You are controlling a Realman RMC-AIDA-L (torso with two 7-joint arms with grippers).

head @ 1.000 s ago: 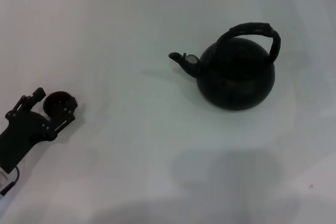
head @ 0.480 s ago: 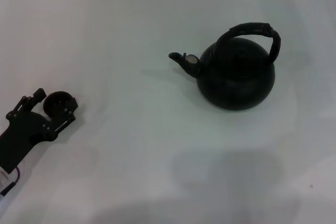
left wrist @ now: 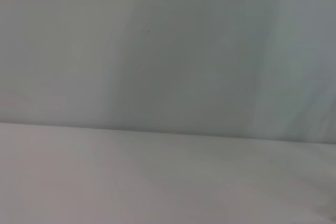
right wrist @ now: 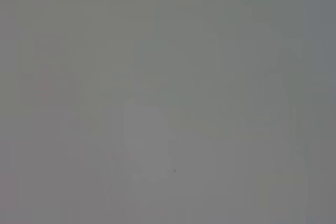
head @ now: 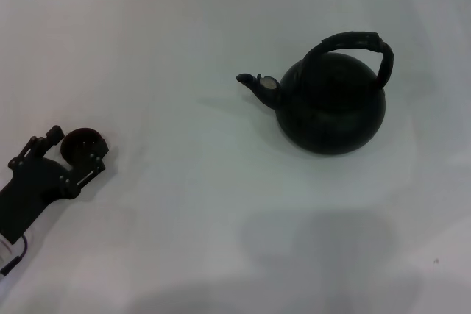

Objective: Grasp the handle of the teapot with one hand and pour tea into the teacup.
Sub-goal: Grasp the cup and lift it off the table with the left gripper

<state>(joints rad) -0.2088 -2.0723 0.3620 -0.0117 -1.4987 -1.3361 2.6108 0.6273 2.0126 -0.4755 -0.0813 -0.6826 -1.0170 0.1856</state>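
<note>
While the teapot (head: 331, 105) stands apart, the left gripper (head: 71, 154) has its jaws open around the teacup (head: 81, 143).

Soft, even light on the table (head: 184, 34); broad faint shadow lies near the front edge. The right wrist view is blank, featureless grey haze.

A wide bare stretch of table (head: 184, 204) lies between the teapot (head: 331, 108) at two o'clock and the left gripper (head: 70, 154) around the teacup (head: 79, 143) at nine o'clock, and the handle (head: 353, 43) stands unobstructed on all sides.
</note>
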